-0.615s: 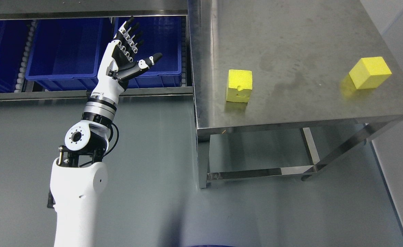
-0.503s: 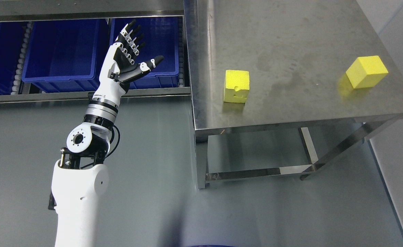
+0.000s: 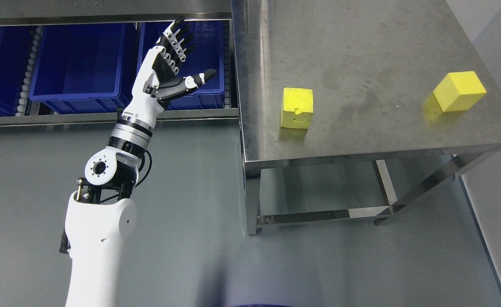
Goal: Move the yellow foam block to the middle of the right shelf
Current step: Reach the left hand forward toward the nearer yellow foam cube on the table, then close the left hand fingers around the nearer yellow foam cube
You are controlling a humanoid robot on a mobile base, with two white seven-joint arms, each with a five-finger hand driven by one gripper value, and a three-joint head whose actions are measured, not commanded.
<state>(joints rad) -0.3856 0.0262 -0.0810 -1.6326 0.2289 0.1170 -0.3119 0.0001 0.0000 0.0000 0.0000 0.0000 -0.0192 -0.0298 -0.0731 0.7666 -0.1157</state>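
- We take the steel surface (image 3: 361, 55) as the landmark; it fills the upper right of the head view, and grey floor lies below and to its left.
- Our left arm (image 3: 99, 238) rises from the bottom edge, well to the left of the surface, over the floor.
- Our left hand (image 3: 171, 70) is raised just left of the surface's left edge, clear of it. Its fingers (image 3: 178, 38) are straight and spread, the thumb points toward the surface, and it holds nothing.
- A notched yellow foam block (image 3: 297, 108) stands on the surface near its front left corner, apart from the hand.
- A second yellow foam block (image 3: 459, 91) rests on the surface near its right edge, well apart from the first.
- Blue bins (image 3: 80, 59) sit in a rack beyond the hand, to the left of the surface.
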